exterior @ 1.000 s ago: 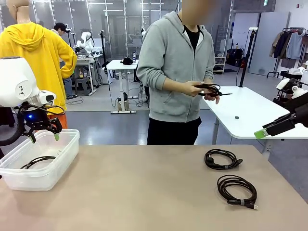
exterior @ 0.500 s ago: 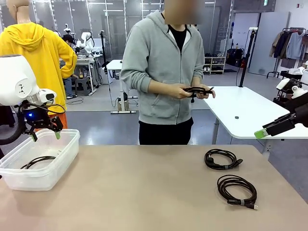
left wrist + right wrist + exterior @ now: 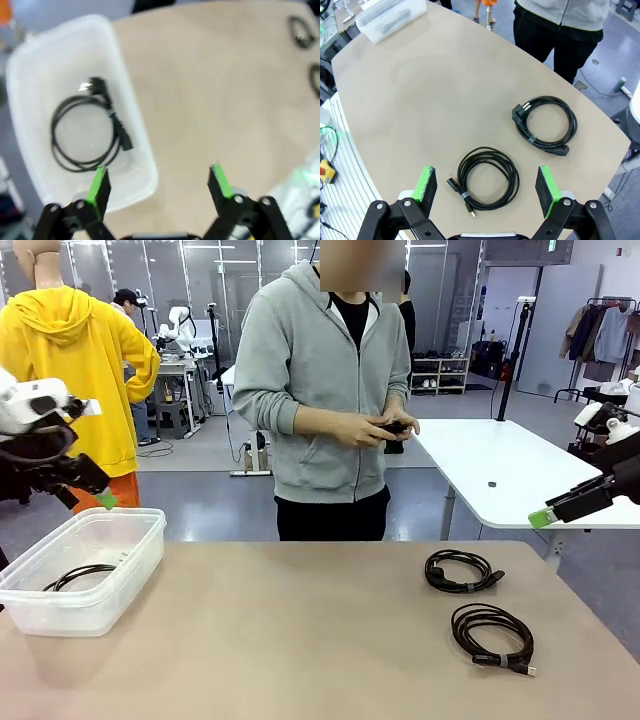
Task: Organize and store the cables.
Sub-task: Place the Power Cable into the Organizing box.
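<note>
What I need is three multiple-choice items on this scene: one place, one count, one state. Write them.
1. Where is the bin?
A. table's left side
B. table's right side
C. person's hands

2. How many cables lie on the bare table?
A. one
B. two
C. four

3. How is the left gripper?
A. open, empty
B. shut on a cable
C. shut on the bin

Key: 1 A, it stands at the table's left edge; 2 B, two coils lie at the right; 3 A, its jaws stand apart with nothing between.
</note>
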You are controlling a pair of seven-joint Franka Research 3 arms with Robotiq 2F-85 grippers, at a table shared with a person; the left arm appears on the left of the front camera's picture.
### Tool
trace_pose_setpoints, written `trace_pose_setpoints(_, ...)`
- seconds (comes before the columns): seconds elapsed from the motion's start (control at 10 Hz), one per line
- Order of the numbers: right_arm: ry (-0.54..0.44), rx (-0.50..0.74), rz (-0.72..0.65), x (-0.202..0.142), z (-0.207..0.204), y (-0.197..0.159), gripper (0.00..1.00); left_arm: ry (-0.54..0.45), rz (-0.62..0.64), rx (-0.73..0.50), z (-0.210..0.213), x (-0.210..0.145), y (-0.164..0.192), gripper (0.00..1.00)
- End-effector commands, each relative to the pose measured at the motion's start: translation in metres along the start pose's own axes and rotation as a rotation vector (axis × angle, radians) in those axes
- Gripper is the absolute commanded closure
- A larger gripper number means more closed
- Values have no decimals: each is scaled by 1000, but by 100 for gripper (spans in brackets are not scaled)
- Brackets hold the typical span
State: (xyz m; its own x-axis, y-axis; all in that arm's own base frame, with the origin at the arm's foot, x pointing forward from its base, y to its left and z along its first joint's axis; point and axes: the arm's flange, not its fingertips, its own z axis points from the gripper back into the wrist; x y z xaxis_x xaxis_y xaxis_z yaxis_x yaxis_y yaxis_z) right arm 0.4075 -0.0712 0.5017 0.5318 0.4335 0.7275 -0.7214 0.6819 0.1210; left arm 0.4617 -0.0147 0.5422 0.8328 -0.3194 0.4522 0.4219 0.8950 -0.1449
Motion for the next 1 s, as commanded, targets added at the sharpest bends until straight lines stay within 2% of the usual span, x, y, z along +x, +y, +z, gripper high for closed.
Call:
trace_pose_setpoints(0.0,14,3,6,1,2,0,0,-141,-131,-148,25,-54,-19,2)
trace_pose_setpoints(0.2,14,3,6,1,2,0,0,-171,-252,-79,39,-92,-42,2)
trace_pose_setpoints(0.4,14,3,6,1,2,0,0,-206,-339,-19,36,-121,-49,2)
trace_pose_setpoints(0.5,14,3,6,1,2,0,0,-225,-375,-10,35,-127,-47,2)
trace_pose_setpoints(0.7,14,3,6,1,2,0,0,-213,-382,-81,41,-120,-37,2)
trace_pose_setpoints(0.8,14,3,6,1,2,0,0,-192,-352,-31,51,-111,-46,2)
trace_pose_setpoints(0.9,14,3,6,1,2,0,0,-192,-352,-31,51,-111,-46,2)
